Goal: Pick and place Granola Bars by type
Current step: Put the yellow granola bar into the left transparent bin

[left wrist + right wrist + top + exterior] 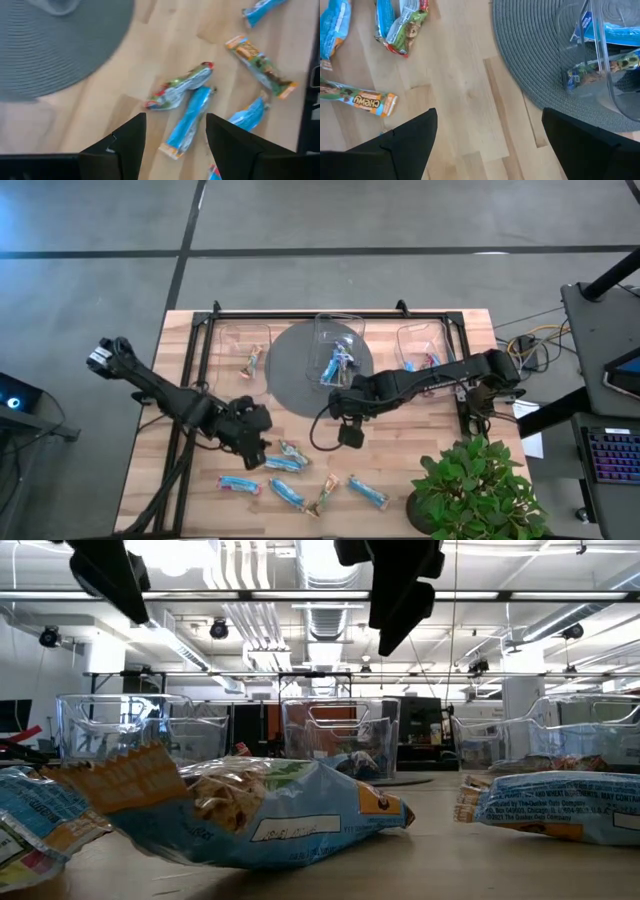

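The left pincer [252,442] hangs open and empty over two touching granola bars: a blue bar [187,121] and a silver bar [182,87]. It could grab both at once, mixing types. The right pincer [350,420] waits open near the grey mat [290,370], beside the middle bin [340,345]. More bars lie loose on the counter [400,450].
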Controlling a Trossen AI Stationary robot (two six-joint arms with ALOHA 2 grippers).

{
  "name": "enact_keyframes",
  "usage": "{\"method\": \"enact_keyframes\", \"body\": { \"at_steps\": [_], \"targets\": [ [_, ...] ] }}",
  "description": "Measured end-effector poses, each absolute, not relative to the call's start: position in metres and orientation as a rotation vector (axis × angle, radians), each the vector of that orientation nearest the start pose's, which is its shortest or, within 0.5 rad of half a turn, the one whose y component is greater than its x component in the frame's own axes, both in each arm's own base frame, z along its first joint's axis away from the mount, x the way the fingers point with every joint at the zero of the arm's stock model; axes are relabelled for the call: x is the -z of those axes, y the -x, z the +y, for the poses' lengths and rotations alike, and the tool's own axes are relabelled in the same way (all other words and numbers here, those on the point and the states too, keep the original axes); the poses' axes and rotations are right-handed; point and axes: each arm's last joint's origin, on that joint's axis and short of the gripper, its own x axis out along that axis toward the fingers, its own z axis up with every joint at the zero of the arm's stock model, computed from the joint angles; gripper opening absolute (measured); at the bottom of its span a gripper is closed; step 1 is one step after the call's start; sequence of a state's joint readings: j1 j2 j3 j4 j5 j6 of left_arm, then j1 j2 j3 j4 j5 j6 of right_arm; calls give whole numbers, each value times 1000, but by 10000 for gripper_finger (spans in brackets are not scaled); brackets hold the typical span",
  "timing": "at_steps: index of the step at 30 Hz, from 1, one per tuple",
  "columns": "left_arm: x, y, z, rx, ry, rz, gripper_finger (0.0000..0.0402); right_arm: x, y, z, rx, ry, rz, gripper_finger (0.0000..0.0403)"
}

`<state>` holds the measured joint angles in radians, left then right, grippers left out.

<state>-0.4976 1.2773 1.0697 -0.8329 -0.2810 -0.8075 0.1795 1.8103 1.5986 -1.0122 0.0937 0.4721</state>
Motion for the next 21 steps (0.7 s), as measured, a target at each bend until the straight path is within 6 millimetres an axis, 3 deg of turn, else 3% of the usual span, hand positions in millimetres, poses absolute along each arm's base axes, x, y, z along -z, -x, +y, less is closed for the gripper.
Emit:
{"method": "enact_keyframes", "body": {
  "at_steps": [10,21],
  "targets": [
    [-208,-220,-138,-58,193,995,188,-276,-363,63,212,-245,1196,350],
    [-172,-233,-157,-53,167,1033,188,-274,-361,69,193,-220,1210,350]
  ]
}}
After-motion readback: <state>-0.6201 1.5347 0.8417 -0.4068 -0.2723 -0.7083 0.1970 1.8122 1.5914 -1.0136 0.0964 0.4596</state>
